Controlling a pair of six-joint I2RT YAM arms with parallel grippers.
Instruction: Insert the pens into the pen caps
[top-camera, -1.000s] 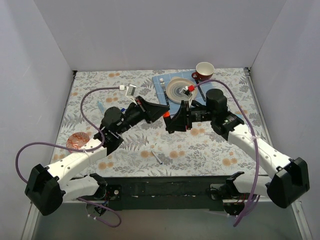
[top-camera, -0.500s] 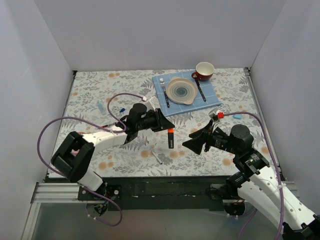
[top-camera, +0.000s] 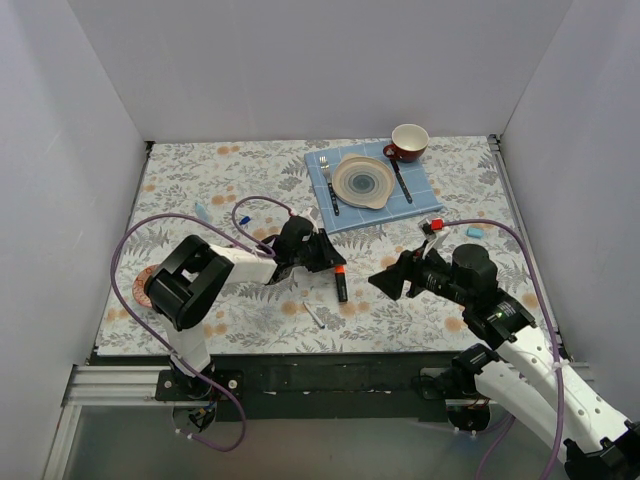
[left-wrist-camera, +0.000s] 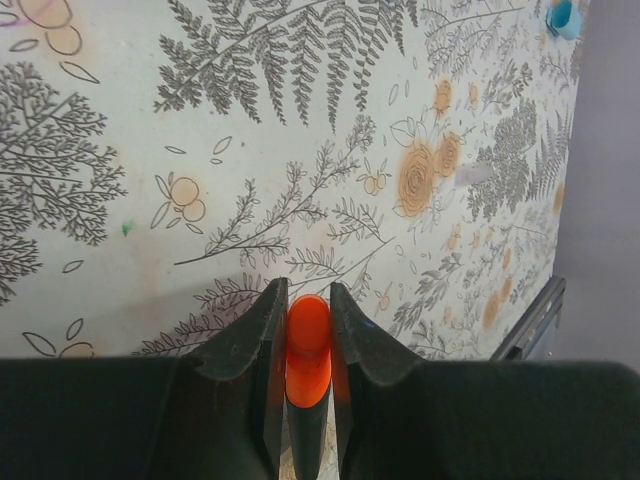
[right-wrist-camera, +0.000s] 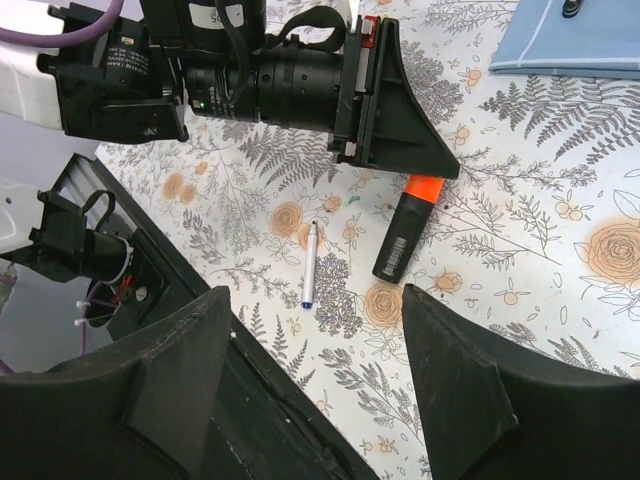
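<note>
black marker is near mid-counter, pinched only at its orange end by the nearly closed left end effector, right end effector wide open and empty nearby, so the marker could pivot or slip from that tip-only grip.

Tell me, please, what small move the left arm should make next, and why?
Probably open the left gripper to let go of the marker: its orange end is clamped in the jaws, its black body seems to rest on the table, and the right gripper is open, clear of it.
</note>
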